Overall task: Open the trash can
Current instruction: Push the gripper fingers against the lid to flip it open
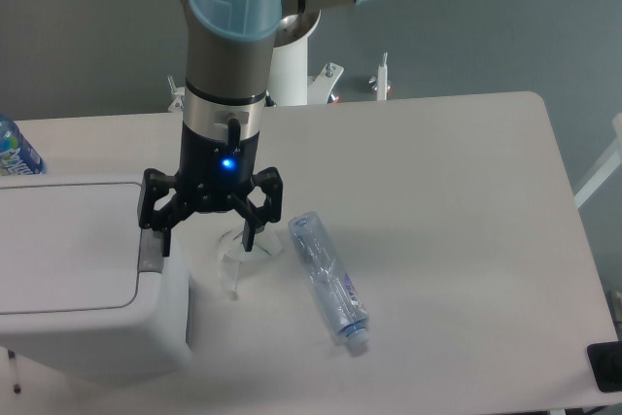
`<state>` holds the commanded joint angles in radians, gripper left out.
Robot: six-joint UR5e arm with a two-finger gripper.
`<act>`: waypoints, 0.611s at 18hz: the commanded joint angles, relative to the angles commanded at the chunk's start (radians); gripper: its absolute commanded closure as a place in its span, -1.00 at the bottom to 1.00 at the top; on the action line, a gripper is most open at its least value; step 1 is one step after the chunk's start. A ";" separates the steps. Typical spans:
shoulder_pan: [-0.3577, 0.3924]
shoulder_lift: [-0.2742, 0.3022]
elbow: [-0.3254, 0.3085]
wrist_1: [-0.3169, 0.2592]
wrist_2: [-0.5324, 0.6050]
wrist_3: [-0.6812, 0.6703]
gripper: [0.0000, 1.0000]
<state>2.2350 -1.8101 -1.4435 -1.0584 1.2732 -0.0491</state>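
Note:
The trash can (87, 337) is a large boxy white bin at the lower left, with a flat white lid (63, 240) lying shut and a grey push tab (150, 254) on its right edge. My gripper (206, 237) hangs from the arm just right of the bin, pointing down, with its black fingers spread wide. One fingertip (161, 236) is right at the grey tab; the other is over the table. It holds nothing.
A clear plastic water bottle (328, 279) lies on its side on the white table (437, 191) right of the gripper. Another bottle with a blue label (15, 151) stands at the far left edge. The arm's white base (292, 70) stands behind the table.

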 joint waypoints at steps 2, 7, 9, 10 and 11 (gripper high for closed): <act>0.000 0.000 0.002 0.000 0.000 0.000 -1.00; 0.000 0.000 -0.005 0.002 0.000 0.002 -1.00; 0.000 0.000 -0.006 0.002 0.000 0.002 -1.00; -0.002 0.000 -0.008 0.002 0.000 0.002 -1.00; -0.002 0.000 -0.006 0.000 0.000 0.002 -1.00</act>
<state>2.2335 -1.8101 -1.4496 -1.0584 1.2732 -0.0476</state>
